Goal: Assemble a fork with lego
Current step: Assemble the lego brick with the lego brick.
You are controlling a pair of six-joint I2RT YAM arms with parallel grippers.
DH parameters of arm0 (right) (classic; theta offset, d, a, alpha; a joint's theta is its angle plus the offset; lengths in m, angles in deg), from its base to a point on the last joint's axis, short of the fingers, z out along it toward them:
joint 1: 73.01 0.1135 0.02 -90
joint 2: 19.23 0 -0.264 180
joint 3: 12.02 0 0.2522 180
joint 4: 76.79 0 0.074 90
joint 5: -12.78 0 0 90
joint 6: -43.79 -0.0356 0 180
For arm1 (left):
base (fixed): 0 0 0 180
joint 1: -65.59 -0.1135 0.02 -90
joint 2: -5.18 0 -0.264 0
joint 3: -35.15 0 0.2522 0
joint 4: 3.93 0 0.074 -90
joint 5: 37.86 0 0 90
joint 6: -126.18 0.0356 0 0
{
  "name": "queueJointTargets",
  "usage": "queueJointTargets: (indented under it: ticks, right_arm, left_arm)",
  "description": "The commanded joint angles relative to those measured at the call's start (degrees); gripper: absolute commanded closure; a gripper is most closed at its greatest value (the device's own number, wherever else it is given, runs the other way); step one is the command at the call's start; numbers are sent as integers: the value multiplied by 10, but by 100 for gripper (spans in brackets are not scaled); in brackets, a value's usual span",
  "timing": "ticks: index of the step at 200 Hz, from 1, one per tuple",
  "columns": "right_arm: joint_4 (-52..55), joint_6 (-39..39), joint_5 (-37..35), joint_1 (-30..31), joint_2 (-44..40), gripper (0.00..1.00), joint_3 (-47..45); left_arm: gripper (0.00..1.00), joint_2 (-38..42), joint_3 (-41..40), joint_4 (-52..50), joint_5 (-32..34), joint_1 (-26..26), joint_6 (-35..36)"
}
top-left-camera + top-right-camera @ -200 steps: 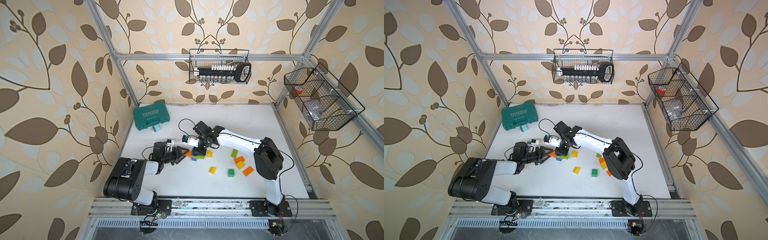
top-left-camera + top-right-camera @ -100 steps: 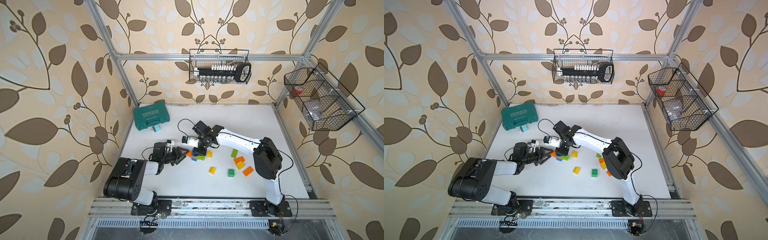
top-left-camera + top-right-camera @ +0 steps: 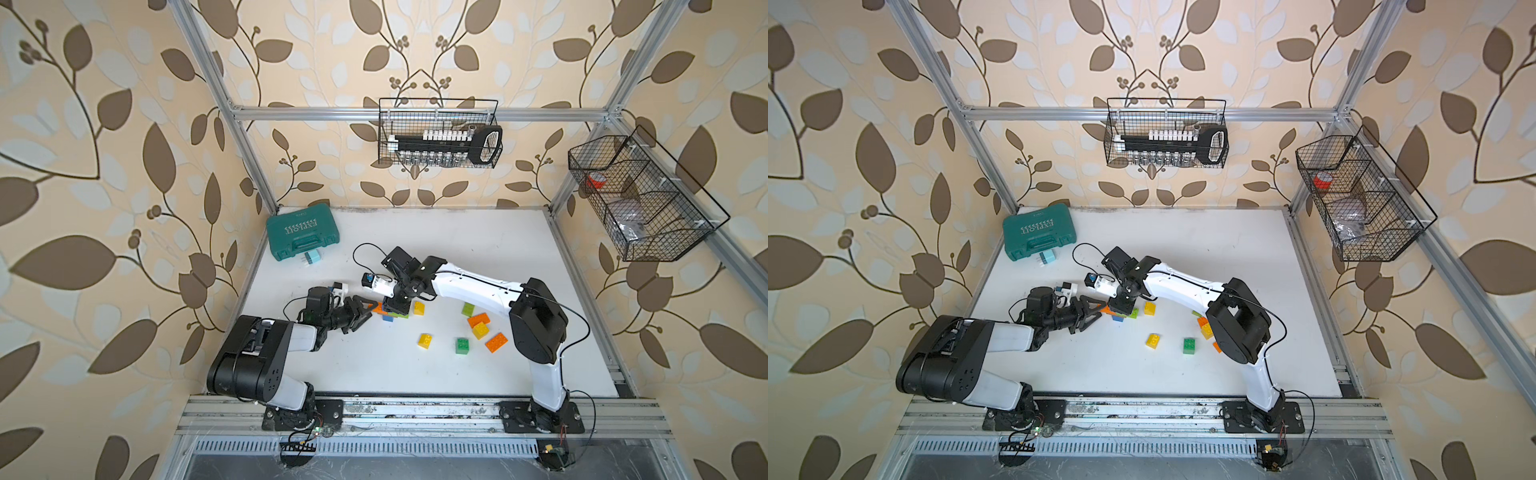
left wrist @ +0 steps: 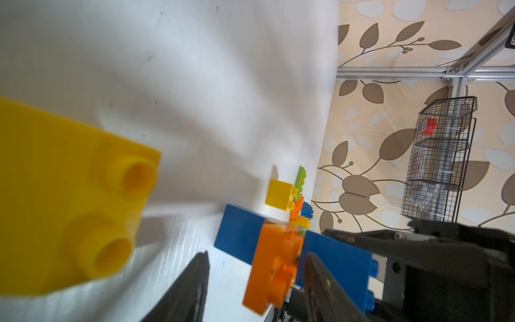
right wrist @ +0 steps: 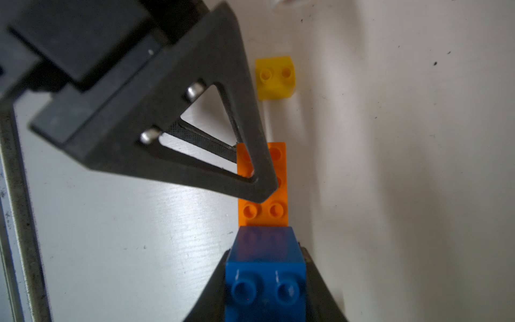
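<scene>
My right gripper [image 5: 264, 281] is shut on a blue brick [image 5: 264, 259], pointing down over it [image 3: 397, 306]. An orange plate [image 5: 263, 206] sticks out from under that brick along the table. A green brick [image 3: 401, 315] shows beside the stack. My left gripper [image 4: 256, 256] reaches in from the left [image 3: 362, 312]. Its jaws stand open around the orange plate [image 4: 274, 264]: one finger [image 4: 323, 284] is close on the stud side, and a gap shows at the other finger [image 4: 192, 284]. A yellow brick [image 5: 276, 78] lies just beyond the plate's end.
Loose bricks lie to the right: yellow [image 3: 418, 308], lime [image 3: 468, 309], orange [image 3: 478, 320], yellow [image 3: 481, 330], orange [image 3: 496, 342], green [image 3: 462, 345], yellow [image 3: 424, 340]. A teal tool case [image 3: 302, 232] sits at the back left. Wire baskets [image 3: 440, 133] hang on the walls.
</scene>
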Motion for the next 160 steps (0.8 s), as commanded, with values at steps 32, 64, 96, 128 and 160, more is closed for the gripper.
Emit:
queueJointTargets:
  ticks: [32, 64, 96, 128, 160]
  right_arm:
    - [36, 28, 43, -8, 16, 77, -31]
    - [35, 26, 56, -14, 19, 77, -27]
    - [89, 40, 57, -14, 49, 77, 1]
    - [127, 34, 25, -21, 85, 78, 9]
    - [153, 25, 33, -29, 119, 78, 31]
  left_arm:
    - [47, -10, 3, 11, -26, 16, 26]
    - [53, -34, 5, 18, -26, 24, 32]
    - [53, -37, 1, 16, -17, 25, 31]
    - [52, -29, 0, 7, -15, 25, 34]
    - [52, -25, 2, 3, -14, 25, 35]
